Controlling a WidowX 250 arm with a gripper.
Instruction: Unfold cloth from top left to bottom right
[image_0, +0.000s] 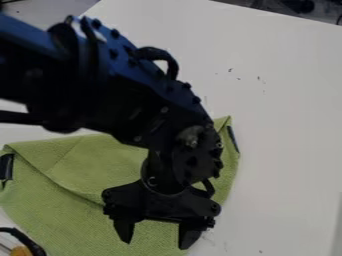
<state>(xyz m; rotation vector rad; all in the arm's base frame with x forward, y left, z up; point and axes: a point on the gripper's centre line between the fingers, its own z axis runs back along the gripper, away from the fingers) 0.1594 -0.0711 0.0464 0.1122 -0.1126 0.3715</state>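
**Green cloth: jaw alignment for the diagonal unfold**

We locate the green cloth (100, 162) on the white surface (287, 115), at lower left of the view. Most of it lies up and left of the jaws, with a narrower part reaching up their right side, beside the arm. A diagonal fold edge (57, 186) runs from the cloth's upper left corner down toward the gripper (155, 240), passing out of sight behind its body. We judge this edge to be the reference line: the next move calls for the jaws to take the upper layer alone and carry it to the lower right. Risk: a deep grip could drag both layers.

We read the jaws as apart and unloaded, spread roughly left to right over the lower part of the cloth. Contact cannot be confirmed. The arm (120, 80) enters at upper left, slants across the cloth and bends downward at the wrist.
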